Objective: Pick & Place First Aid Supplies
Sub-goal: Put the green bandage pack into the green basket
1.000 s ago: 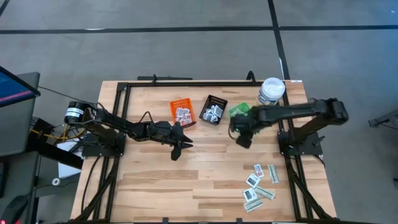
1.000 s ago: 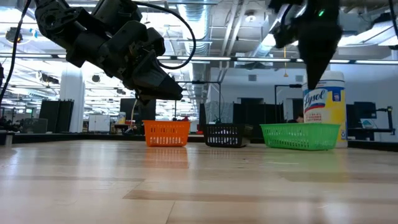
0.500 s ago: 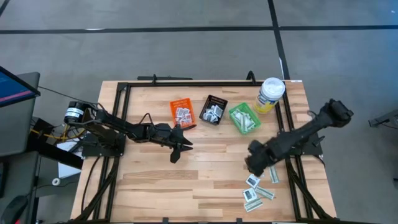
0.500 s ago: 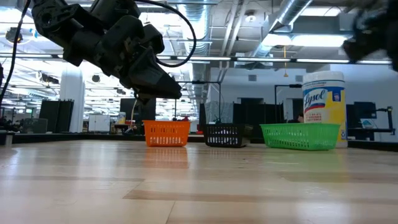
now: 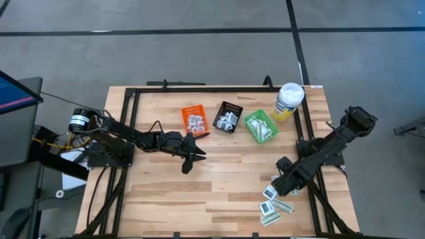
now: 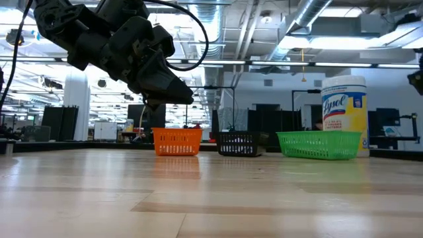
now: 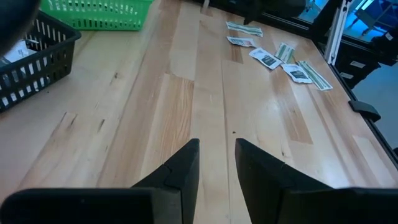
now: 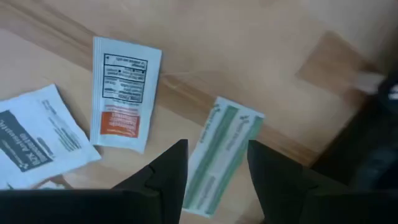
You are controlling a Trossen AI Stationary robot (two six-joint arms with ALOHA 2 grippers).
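Loose first aid packets (image 5: 275, 199) lie flat near the table's right near corner, also seen far off in the left wrist view (image 7: 273, 56). My right gripper (image 5: 282, 186) hovers over them, open. In its wrist view its fingers stand on either side of a pale-green strip packet (image 8: 224, 152). Beside that strip lie a white packet with an orange band (image 8: 124, 93) and a white packet with dark print (image 8: 34, 140). My left gripper (image 5: 189, 159) waits above the table's middle, open by a narrow gap (image 7: 216, 162).
Along the far side stand an orange bin (image 5: 194, 119), a black bin (image 5: 229, 117) and a green bin (image 5: 260, 126), each holding packets, with a white-lidded yellow canister (image 5: 289, 99) to their right. Bare wood (image 5: 226, 192) lies between the two grippers.
My right gripper has swung from beside the green bin toward the table's near right corner and come down over the loose packets. The left arm has kept still.
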